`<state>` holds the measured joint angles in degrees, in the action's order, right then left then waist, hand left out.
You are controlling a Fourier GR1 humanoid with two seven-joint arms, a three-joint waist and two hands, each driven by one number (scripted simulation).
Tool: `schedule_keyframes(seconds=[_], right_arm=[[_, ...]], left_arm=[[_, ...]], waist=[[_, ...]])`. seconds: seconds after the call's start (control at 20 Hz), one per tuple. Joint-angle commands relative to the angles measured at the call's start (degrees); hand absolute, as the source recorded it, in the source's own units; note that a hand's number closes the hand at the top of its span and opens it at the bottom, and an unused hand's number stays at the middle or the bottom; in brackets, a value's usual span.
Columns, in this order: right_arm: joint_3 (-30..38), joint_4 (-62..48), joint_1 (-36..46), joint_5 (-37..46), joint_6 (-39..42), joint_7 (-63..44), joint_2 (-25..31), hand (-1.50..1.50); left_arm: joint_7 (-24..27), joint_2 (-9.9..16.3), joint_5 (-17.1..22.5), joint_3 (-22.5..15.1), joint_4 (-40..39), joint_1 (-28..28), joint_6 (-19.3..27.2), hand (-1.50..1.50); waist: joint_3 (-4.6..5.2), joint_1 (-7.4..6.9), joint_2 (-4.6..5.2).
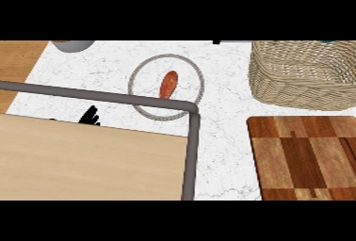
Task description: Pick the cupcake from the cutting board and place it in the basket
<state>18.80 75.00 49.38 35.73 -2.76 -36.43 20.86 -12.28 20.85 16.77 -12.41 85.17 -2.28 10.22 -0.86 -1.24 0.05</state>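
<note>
A white marbled counter (pixel 230 141) fills the view, with a strip of wooden surface (pixel 17 61) at the far left. A large pale wooden panel (pixel 83 160) edged by a grey bar (pixel 190 155) covers the near left. At the far right stands the wicker basket (pixel 303 75); near it, on the near right, lies the dark cutting board (pixel 303 157), its top bare. Only a teal sliver of the cupcake shows at the top edge, over the basket. In the middle far lies a clear round plate (pixel 142 70) holding an orange-red object (pixel 168 84). Black fingertips of the left hand (pixel 90 116) poke out below the bar; whether open or curled I cannot tell. The right hand is out of sight
</note>
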Motion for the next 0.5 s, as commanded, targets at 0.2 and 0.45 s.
schedule_keyframes(seconds=[0.2,0.45], right_arm=[[6.08,-10.18,-2.06,-5.51,-3.44,10.99,1.03,1.50],[7.40,-14.67,-4.16,-7.13,-5.08,18.63,0.88,1.50]], left_arm=[[-0.15,0.22,-1.50,-1.43,-5.83,8.14,-0.57,0.00],[-1.62,0.79,-0.12,0.65,-6.50,6.19,-1.46,0.00]], waist=[[0.79,-0.74,0.75],[0.78,-0.29,0.72]])
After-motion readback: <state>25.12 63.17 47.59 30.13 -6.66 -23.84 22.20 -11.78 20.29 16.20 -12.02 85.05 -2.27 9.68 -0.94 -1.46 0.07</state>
